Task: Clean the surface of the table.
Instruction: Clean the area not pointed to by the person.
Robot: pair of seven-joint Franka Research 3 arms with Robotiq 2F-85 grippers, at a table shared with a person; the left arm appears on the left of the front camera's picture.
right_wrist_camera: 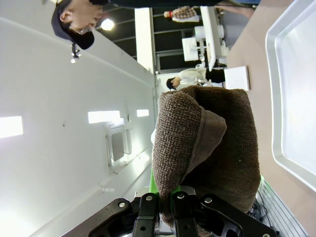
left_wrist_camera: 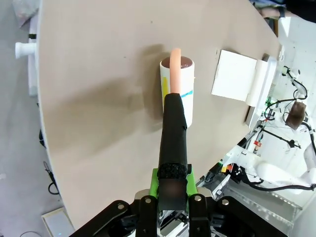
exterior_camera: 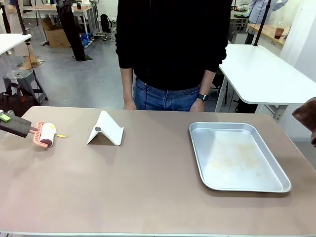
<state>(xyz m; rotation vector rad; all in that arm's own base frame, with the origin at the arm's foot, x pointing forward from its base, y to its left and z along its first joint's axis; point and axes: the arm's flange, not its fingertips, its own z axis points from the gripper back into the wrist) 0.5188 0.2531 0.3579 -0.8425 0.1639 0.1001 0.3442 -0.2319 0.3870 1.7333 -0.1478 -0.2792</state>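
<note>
Taupe bench (exterior_camera: 148, 192) fills the lower frame of the front view, bare along its near edge. At its left side the left tool (exterior_camera: 5, 118) is pinched onto the black handle (left_wrist_camera: 174, 128) of a roller (exterior_camera: 45, 134). In the left wrist view the green pads press the handle from both sides at the bottom of the frame. The handle runs left to right across the front view, and the white drum lies crosswise to it. The drum seems to sit on the bench top, though contact is hard to confirm. A small yellow scrap (exterior_camera: 62, 136) lies just to the right of the drum, so a push along the handle's line would carry the roller over it. Farther right on the same line stands a folded white stand (exterior_camera: 104, 129), and well to the right lies a metal tray (exterior_camera: 197, 148), lightly stained. The right tool (right_wrist_camera: 175, 198) is clamped on a bunched brown cloth (right_wrist_camera: 207, 143), which hangs at the right edge of the front view beside the bench end, next to the tray. For the scrap and the left half, the left arm is the nearer. A person (exterior_camera: 173, 49) stands at the far edge, hands down
</note>
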